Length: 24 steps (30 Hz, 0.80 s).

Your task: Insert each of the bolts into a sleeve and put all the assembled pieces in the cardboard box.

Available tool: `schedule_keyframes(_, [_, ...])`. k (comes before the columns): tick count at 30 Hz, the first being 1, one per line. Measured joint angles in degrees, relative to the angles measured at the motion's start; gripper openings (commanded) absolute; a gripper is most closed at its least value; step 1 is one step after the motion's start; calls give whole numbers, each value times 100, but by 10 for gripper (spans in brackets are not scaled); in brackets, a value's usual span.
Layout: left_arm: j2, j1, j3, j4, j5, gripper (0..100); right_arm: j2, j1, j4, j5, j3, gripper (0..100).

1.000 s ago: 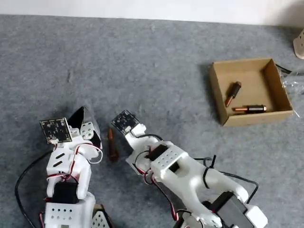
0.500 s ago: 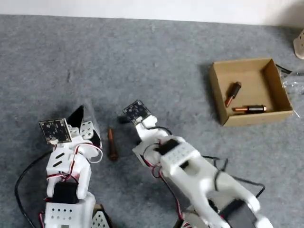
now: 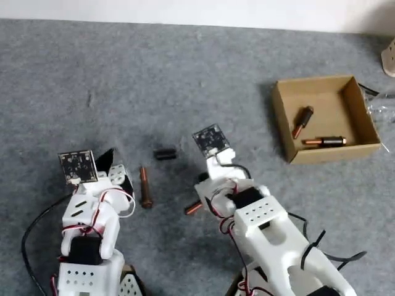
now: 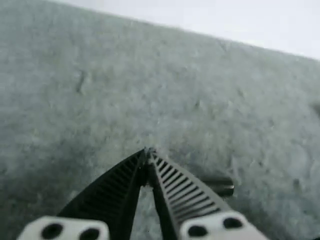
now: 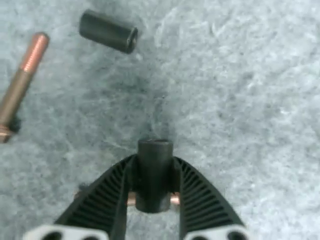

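Right gripper point(image 5: 154, 164): fingers pinching a black sleeve point(image 5: 154, 181) low over the grey surface point(image 3: 203, 80), with a copper end point(image 3: 193, 208) just beside it. Left gripper point(image 4: 148, 159): fingers pressed together, empty, near the loose bolt point(image 3: 144, 187) and the spare sleeve point(image 3: 165, 154). Handling note: line the bore up with the shank before pushing; the cardboard box point(image 3: 282, 123) stands well apart.

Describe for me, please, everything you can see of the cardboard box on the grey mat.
The small brown cardboard box is roughly square and open-topped, with low upright walls and no lid or flaps showing. It sits flat on the grey felt-like mat, towards the right of the high view. Inside, on its floor, lie two copper bolts in dark sleeves: the upper assembled piece slanted, the lower assembled piece nearly along the near wall.
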Motion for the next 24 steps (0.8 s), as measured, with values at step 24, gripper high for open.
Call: schedule_keyframes(24, [563, 413, -396, 466, -369, 77, 299, 519, -26, 0, 0, 5])
